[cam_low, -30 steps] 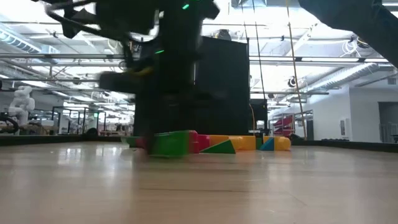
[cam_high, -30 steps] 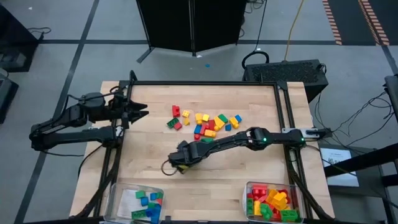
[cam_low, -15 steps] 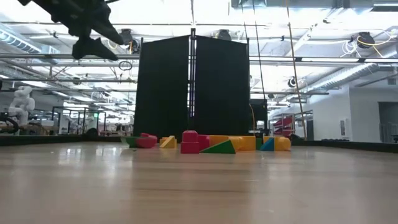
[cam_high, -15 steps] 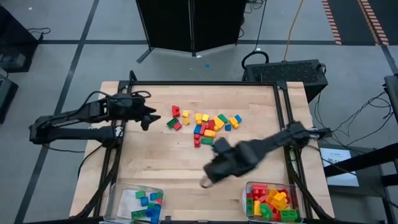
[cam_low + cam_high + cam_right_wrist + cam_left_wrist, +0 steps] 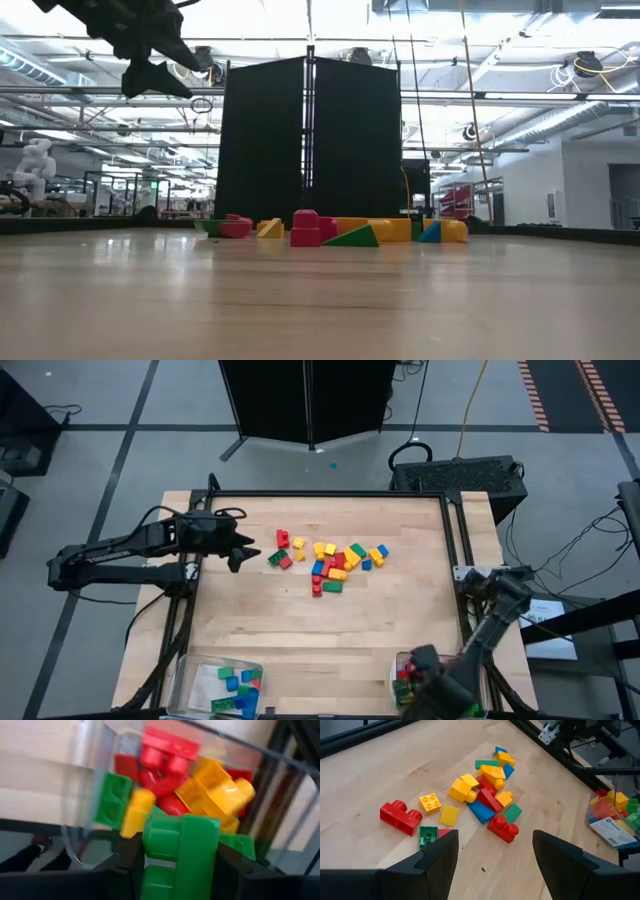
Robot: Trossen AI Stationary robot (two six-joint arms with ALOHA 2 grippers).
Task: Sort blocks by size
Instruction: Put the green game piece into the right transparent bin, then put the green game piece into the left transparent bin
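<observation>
A long green block (image 5: pixel 180 855) is sitting pinched between the fingers of the right gripper (image 5: pixel 432 678), which is hovering directly over the clear bin (image 5: pixel 398 660) at the table's near right corner; just beneath the pincer, that bin is already holding a heap of larger red, yellow and green blocks (image 5: pixel 200 785). Well away from this pincer, toward the middle of the table, a loose cluster of unsorted blocks (image 5: pixel 330 560) is lying, a mix of red, yellow, green and blue pieces, some short, some longer. The left gripper (image 5: pixel 240 550) is hanging just beside that cluster with its fingers spread and nothing between them, the blocks lying ahead of its fingertips. A second clear bin (image 5: pixel 190 675) is standing at the near left corner, far from both pincers, and it is carrying a handful of smaller blue and green blocks (image 5: pixel 238 682). Judging from this, the sorting is looking roughly half done: both bins are partly filled, the green block is about to join the larger ones, and a good dozen or more pieces are waiting in the middle. The surface is a pale wooden table top (image 5: pixel 260 620) framed by dark rails; beyond it, a black partition (image 5: pixel 310 140) is standing in a bright, open hall with ceiling lights.
</observation>
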